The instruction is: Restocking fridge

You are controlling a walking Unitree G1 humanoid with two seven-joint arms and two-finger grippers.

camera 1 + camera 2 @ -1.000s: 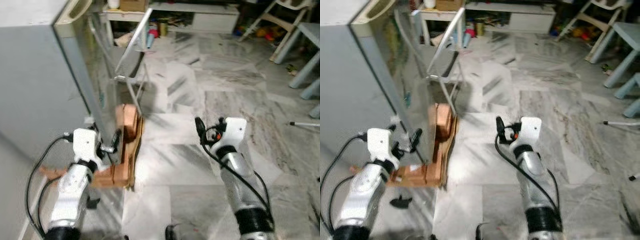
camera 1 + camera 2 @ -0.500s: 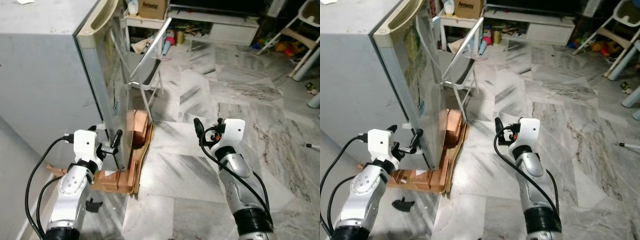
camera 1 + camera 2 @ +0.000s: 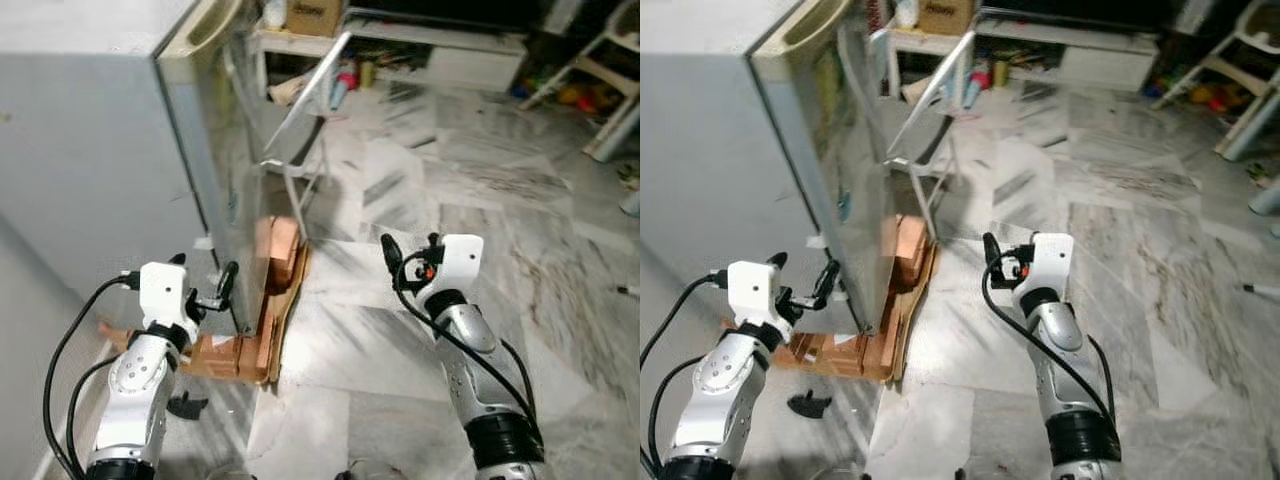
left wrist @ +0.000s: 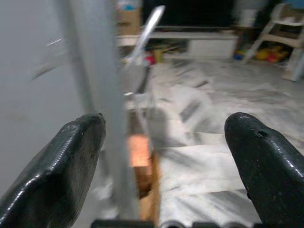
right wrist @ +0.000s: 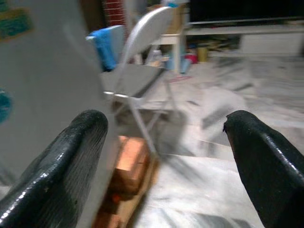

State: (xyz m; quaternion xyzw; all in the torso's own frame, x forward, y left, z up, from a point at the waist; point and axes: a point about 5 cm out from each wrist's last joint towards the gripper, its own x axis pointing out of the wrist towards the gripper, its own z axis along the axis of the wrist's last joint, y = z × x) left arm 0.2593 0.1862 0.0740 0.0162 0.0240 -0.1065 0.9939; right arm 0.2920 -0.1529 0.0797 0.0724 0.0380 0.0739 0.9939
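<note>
Grey metal fills the upper left of the head views: this is the fridge [image 3: 90, 130], seen from its side, with its door [image 3: 835, 150] closed and standing as a tall vertical slab; the long axis of the door edge runs from the top of the frame down to the wooden pallet [image 3: 255, 340] under it. The left gripper [image 3: 200, 296] is in the lower left, just beside the bottom corner of that door edge; in the left wrist view its fingers [image 4: 61, 171] are spread wide, holding nothing, and the grey door edge stands between them, nearer to one finger. The right gripper [image 3: 408, 262] is at the centre of the frame, over the marble floor [image 3: 480, 190], well apart from the fridge; its fingers [image 5: 66, 161] are also spread and empty. A folding chair [image 3: 925, 110] stands behind the pallet, in the upper middle.

I judge that the next move is to open the door; the left gripper is clearly the nearer one, and the door edge lies directly ahead of it, so it must close on this edge or hook behind it; no goods for restocking are visible.
</note>
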